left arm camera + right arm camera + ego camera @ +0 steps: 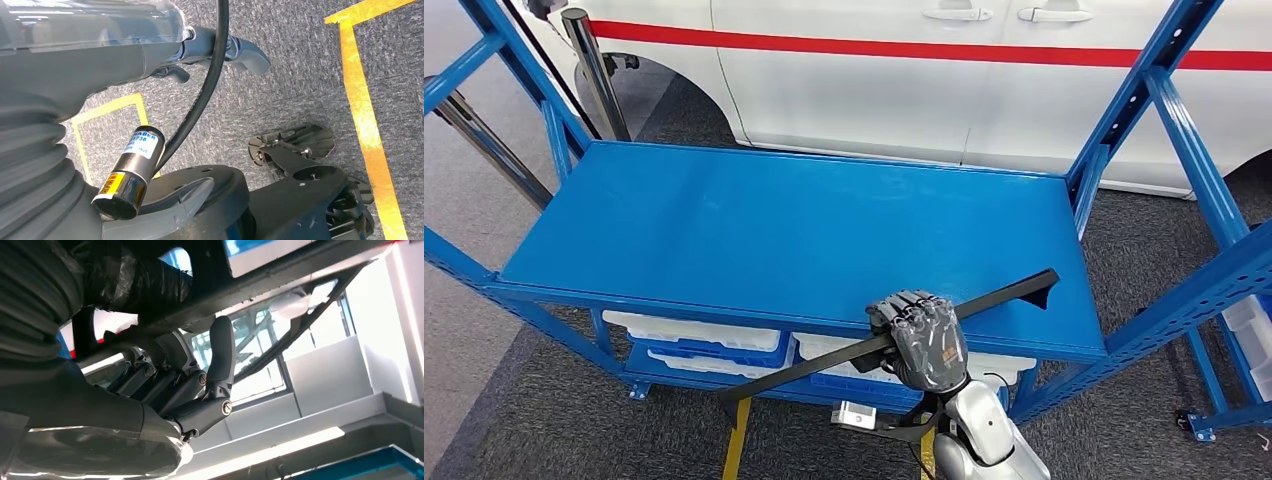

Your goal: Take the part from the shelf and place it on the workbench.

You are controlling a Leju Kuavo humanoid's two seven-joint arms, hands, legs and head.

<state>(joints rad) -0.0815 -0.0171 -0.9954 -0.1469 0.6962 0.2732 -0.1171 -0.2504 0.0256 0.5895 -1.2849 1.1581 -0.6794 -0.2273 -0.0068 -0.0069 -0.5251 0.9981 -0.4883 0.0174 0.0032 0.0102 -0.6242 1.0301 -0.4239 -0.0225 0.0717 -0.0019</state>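
The part (pixel 1014 291) is a long, thin black strip with a hooked far end. My right hand (pixel 921 340) grips it near its middle, at the front edge of the blue shelf board (pixel 774 220). The strip's far end reaches over the board's front right corner, and its near end sticks out over the floor. Whether it touches the board I cannot tell. From the right wrist the part (pixel 280 277) is a dark bar with the right hand's fingers (pixel 220 355) wrapped under it. My left hand (pixel 245 50) hangs over the grey carpet and holds nothing.
Blue uprights (pixel 1169 110) frame the shelf on both sides. White bins (pixel 694 335) sit on the lower shelf. A white car (pixel 944 70) with a red stripe stands close behind. Another blue rack (pixel 1239 360) stands at the right. Yellow tape (pixel 365 120) marks the floor.
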